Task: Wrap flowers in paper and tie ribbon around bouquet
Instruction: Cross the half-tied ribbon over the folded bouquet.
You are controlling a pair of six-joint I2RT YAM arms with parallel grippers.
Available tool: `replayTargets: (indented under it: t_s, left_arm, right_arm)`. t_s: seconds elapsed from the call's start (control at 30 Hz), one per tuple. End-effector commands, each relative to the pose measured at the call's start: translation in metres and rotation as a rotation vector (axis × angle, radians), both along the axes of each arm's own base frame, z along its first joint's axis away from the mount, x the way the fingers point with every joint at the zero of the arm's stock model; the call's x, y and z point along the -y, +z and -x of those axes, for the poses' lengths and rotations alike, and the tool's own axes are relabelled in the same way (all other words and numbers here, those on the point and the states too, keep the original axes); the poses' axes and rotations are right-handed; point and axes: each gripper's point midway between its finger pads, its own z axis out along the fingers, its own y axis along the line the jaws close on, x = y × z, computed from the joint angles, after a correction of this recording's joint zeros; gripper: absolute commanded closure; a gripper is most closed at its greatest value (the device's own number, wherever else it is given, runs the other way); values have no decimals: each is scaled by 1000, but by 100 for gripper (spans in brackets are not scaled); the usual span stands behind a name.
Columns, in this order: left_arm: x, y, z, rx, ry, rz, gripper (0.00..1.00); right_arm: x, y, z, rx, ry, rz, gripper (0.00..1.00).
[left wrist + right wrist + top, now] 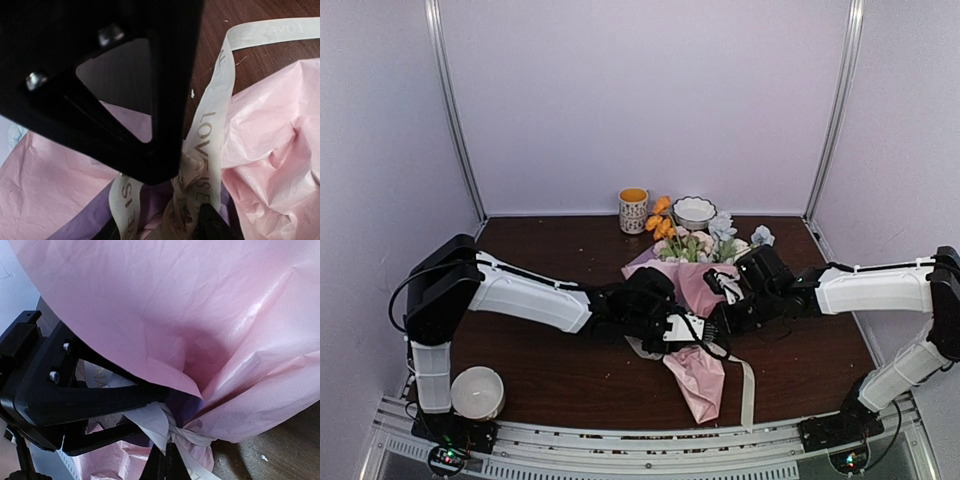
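One bouquet [692, 283] lying on table [550, 372]; left gripper [150, 412] standing spread astride ribbon [215, 125]; right gripper [165, 464] pinching ribbon at knot, jaws pressing together; pink paper [200, 315] crinkling around neck.

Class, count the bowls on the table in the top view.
2. The back bowl stands right of the mug; the near bowl sits by the left arm's base. Others may be hidden.

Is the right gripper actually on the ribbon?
Touching. The right wrist view shows the right gripper shut on the ribbon where it cinches the paper.
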Motion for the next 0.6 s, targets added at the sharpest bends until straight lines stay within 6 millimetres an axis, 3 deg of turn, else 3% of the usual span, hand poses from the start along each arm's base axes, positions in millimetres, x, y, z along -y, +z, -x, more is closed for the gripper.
replayTargets:
  t_s: [0.0, 0.1, 0.17, 0.33, 0.57]
  left_arm:
    - [4, 16, -14, 25, 65, 81, 61]
    - [6, 25, -10, 3, 55, 127, 77]
    - [7, 25, -10, -5, 61, 139, 82]
    - [6, 26, -11, -41, 78, 157, 83]
    - [5, 29, -14, -104, 104, 188, 78]
  right_arm:
    - [-2, 10, -3, 27, 2, -20, 100]
    - [0, 8, -3, 27, -4, -13, 100]
    - [2, 9, -5, 36, -11, -7, 98]
    - [16, 9, -8, 66, -35, 46, 71]
    - [51, -6, 1, 55, -88, 84, 64]
